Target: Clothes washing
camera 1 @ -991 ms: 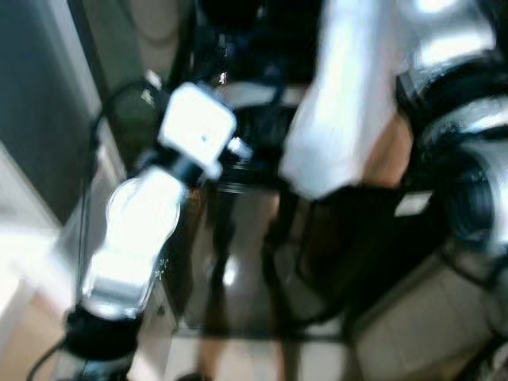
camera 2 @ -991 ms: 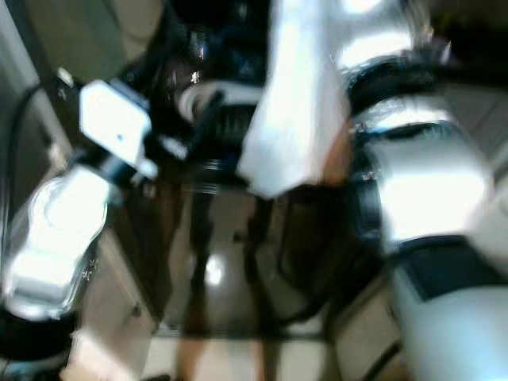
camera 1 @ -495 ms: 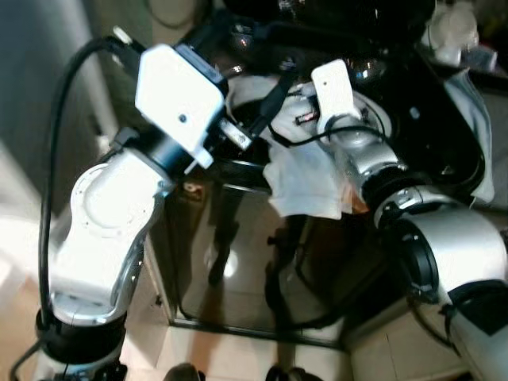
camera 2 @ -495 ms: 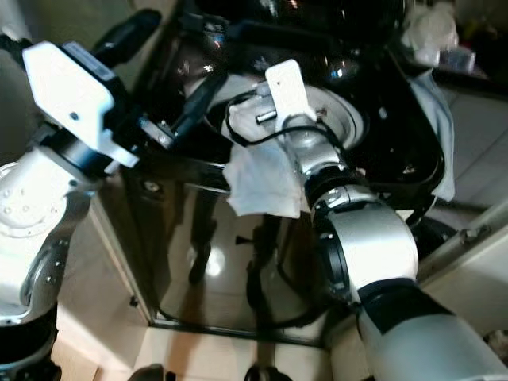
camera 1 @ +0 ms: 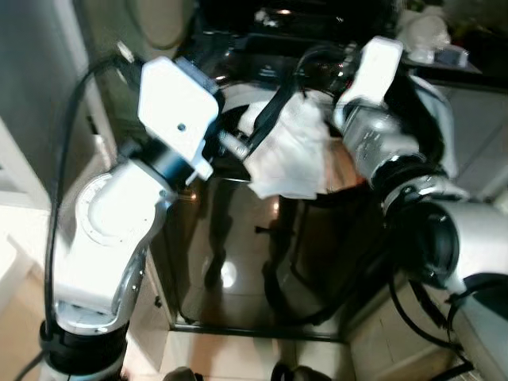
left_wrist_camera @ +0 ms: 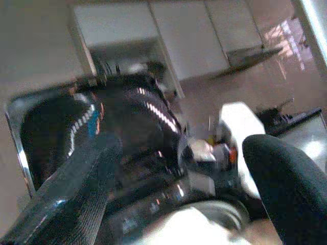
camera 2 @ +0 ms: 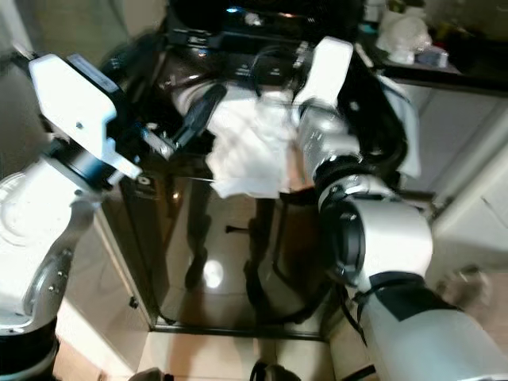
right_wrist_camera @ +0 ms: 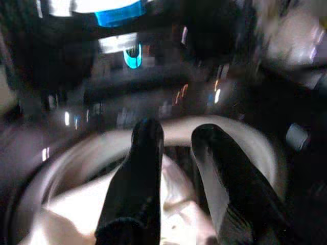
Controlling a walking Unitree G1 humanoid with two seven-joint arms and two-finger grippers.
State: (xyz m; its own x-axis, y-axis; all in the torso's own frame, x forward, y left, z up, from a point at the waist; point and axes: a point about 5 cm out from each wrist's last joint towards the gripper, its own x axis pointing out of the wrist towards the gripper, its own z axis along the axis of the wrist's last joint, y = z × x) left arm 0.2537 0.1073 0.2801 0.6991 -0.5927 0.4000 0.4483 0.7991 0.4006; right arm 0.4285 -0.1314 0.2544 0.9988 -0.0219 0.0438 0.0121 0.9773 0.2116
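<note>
Cloth: white garment [camera 1: 290, 151] hangs bunched over the washer's drum opening [right_wrist_camera: 153, 148].
Right gripper [right_wrist_camera: 173, 140]: fingers apart and empty above the cloth, not pinching.
Left gripper [left_wrist_camera: 179, 168]: spread wide beside the rim.
Tip: feed the fabric fully inside before pulling away.

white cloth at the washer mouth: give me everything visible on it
The white cloth is a crumpled, soft-looking fabric piece, bunched and folded, draped over the front rim of the black top-loading washer and hanging partly down its glossy front. The upper part sits at the round drum opening. The right gripper is above it, clear of it, with nothing between its jaws. The left gripper reaches to its edge; contact there is unclear.
</note>
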